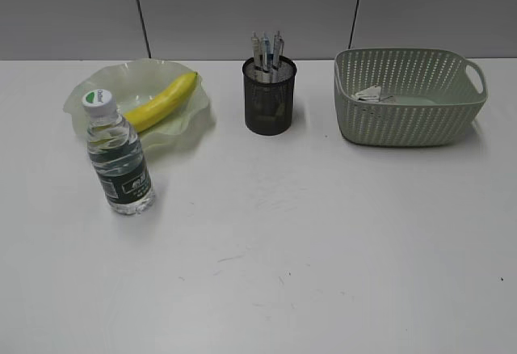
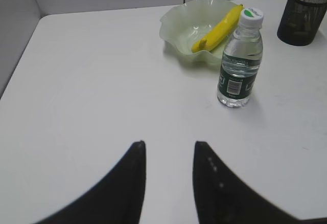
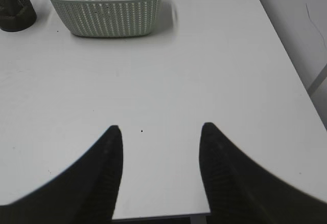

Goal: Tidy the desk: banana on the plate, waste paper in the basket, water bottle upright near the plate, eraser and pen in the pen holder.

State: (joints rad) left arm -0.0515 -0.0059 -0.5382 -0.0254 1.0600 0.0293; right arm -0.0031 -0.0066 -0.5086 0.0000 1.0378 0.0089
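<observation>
Hovering with both grippers apart and empty, left gripper [image 2: 168,155] and right gripper [image 3: 161,137] above bare desk [image 1: 323,249].
Banana [image 1: 164,102] lies in the plate [image 1: 190,120], water bottle [image 1: 119,162] upright just beside it, pens [image 1: 266,51] in the pen holder [image 1: 269,99], waste paper [image 1: 370,94] in the basket [image 1: 408,120]; tidying looks finished to me.

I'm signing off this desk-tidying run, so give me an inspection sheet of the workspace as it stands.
Surface: white desk, faint scuffs.
Job's things: banana lies in the plate; water bottle upright beside the plate; pens stand in the pen holder; waste paper in the basket; eraser not visible.
Clutter: nothing seen.
Grippers: left gripper and right gripper have jaws apart, both empty above bare desk.
Cables: nothing seen.
Surroundings: grey panelled wall behind.
</observation>
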